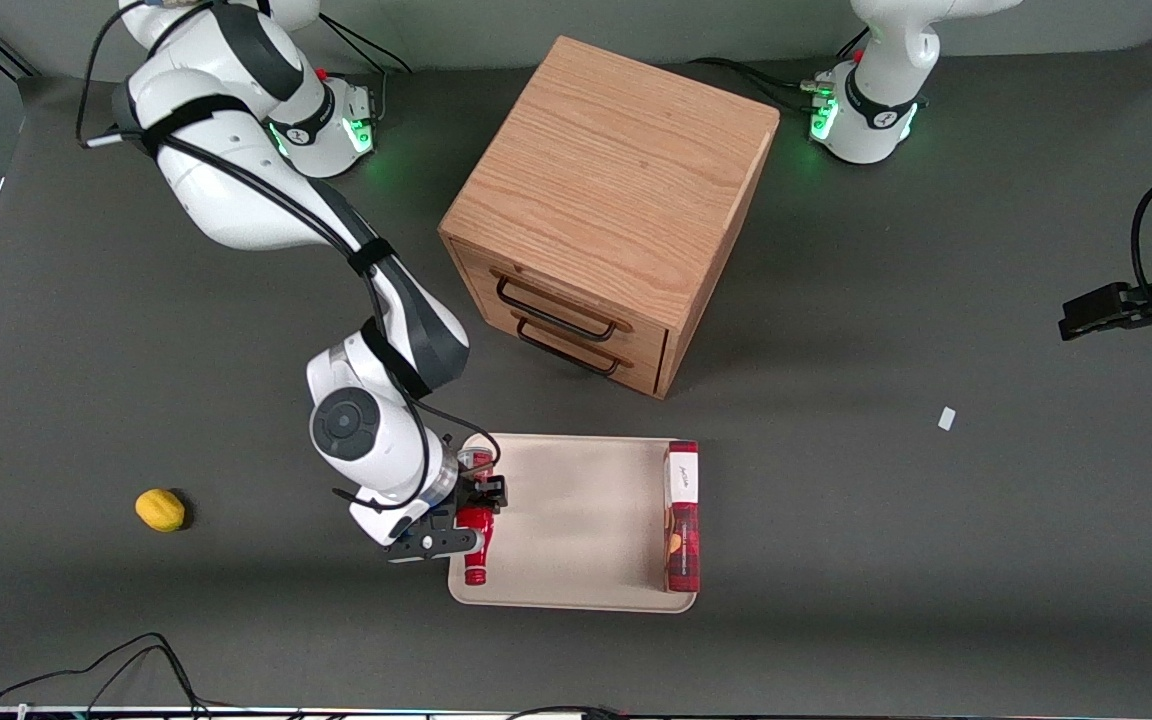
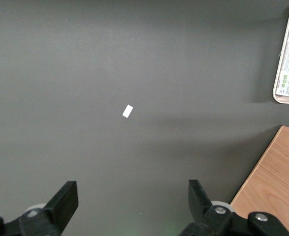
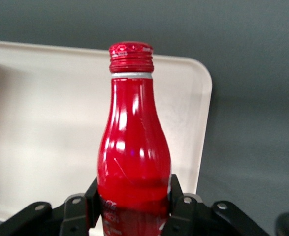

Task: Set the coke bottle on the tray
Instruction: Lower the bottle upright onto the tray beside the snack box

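The gripper (image 1: 468, 510) hangs low over the tray's (image 1: 576, 520) edge at the working arm's end of the table, its two black fingers (image 3: 179, 199) closed against the lower body of the bottle (image 1: 476, 540) with no gap showing on either side. The bottle is glossy red, narrow at the neck and swelling toward the base, with a ribbed red cap (image 3: 130, 54) and a thin silver ring just under it; some white lettering shows low on its body between the fingers. From the front it lies tipped over in the grip, cap pointing toward the front camera, its body above the tray's surface just inside the rim; whether it rests on the tray or is held clear of it I cannot tell. The tray is a cream rectangle with rounded corners and a low rim, and its middle is bare. A long red box (image 1: 682, 515) with a white label stands along the tray's edge toward the parked arm's end. A wooden cabinet (image 1: 606, 210) with two dark-handled drawers sits farther from the front camera than the tray, well apart from the gripper. A small yellow fruit (image 1: 160, 509) lies on the dark table (image 1: 936, 560) toward the working arm's end, and a white scrap (image 1: 947, 418) lies toward the parked arm's end.
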